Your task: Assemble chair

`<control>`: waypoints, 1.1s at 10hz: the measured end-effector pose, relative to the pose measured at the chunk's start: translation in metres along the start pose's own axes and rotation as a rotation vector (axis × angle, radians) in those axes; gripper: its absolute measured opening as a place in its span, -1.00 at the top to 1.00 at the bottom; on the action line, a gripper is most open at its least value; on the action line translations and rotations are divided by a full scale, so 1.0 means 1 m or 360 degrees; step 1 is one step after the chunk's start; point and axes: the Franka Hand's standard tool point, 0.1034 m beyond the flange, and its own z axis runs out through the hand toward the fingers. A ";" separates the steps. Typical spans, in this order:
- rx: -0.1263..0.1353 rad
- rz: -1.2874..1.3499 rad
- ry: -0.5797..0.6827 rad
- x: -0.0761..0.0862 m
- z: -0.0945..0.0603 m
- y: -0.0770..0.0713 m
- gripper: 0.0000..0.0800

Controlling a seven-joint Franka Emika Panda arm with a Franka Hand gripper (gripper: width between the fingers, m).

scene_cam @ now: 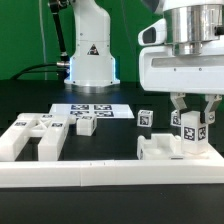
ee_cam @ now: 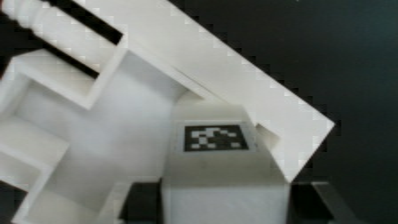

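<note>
Fitting a leg looks to be the step in hand. At the exterior view's lower right, the gripper (scene_cam: 192, 124) has its jaws drawn in against a tagged leg block (scene_cam: 188, 134), held upright on the white chair part (scene_cam: 156, 151) on the desk (scene_cam: 112, 142). The next move probably calls for opening the jaws to let go of the block.

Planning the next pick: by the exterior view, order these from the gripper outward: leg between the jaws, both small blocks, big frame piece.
1. Leg, between the gripper jaws.
2. Nearer block, just toward exterior view's left.
3. Farther block, mid-table.
4. Frame piece, farthest left there.
</note>
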 end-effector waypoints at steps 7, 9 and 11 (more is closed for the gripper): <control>-0.0037 -0.0227 -0.0034 -0.004 -0.002 -0.005 -0.58; -0.0033 -0.0648 -0.0039 -0.003 -0.002 -0.005 -0.61; -0.0030 -0.1089 -0.0044 0.001 -0.001 -0.003 -0.62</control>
